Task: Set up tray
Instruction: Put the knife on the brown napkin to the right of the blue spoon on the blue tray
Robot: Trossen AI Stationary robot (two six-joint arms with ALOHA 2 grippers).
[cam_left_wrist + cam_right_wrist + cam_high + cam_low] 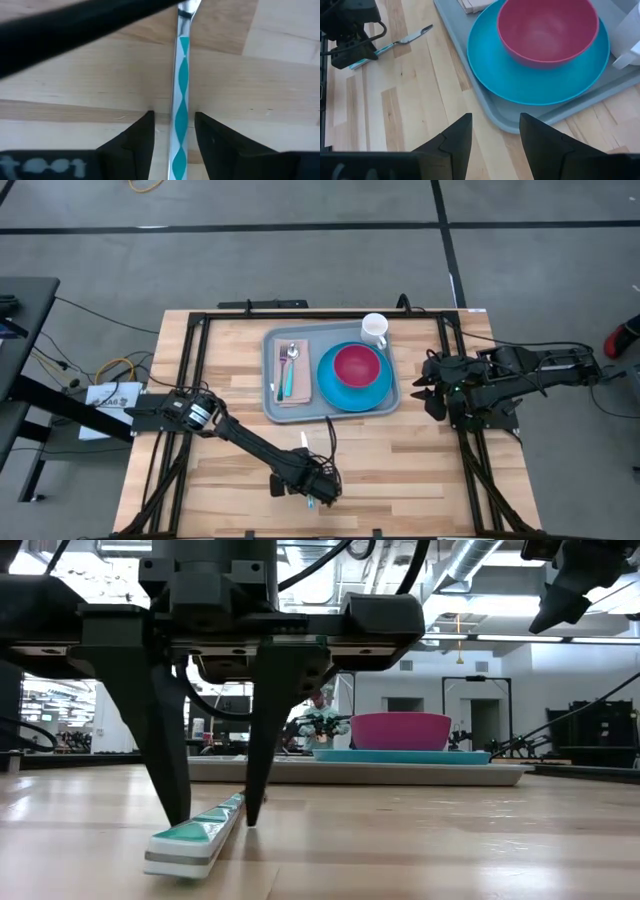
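Tray [272, 370] sits at upper centre of the high view on the wooden table [420, 460], carrying a blue plate [354, 387] with a pink bowl [356, 365], a napkin [296, 388] with cutlery and a white mug [374, 329]. Left gripper [318, 495] is at lower centre over a knife [305, 442]; right gripper [430, 390] waits at the right, beside the tray.

Low view: left jaws stand narrowly apart, tips down either side of the knife's teal handle [195, 832], at left of frame; tray rim [420, 773] at mid-right, beyond.

Left wrist view: handle [180, 125] lies between the fingers [135, 145], not yet pinched.

Right wrist view: right jaws open, empty; tray corner [520, 120] at centre.

Judgement: tray looks stiff, smooth plastic, loaded and top-heavy; grip at the raised rim, keep it level.
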